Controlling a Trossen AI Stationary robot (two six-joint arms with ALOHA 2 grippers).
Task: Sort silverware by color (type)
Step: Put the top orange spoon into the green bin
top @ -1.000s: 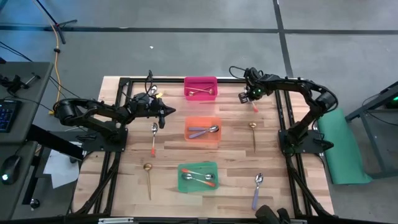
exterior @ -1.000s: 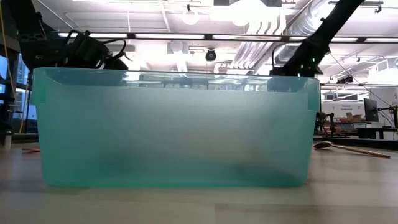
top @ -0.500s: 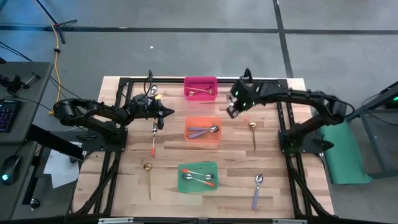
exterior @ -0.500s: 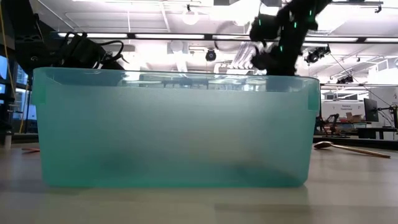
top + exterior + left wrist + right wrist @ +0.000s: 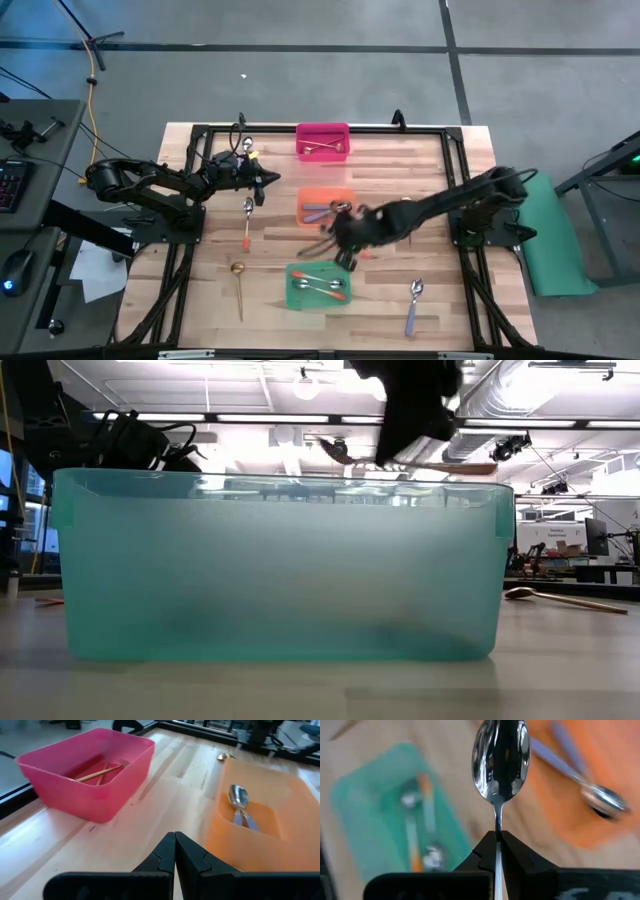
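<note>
Our right gripper (image 5: 345, 240) has swung across from the far side of the table, clamped on an orange-handled spoon (image 5: 500, 762); the green bin (image 5: 319, 284) lies just below it, so we judge a drop comes next

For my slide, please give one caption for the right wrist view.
Right tool grips a silver spoon above the green bin.

Right gripper (image 5: 497, 839) clamped, arm seemingly mid-table; left gripper (image 5: 174, 851) closed
</note>
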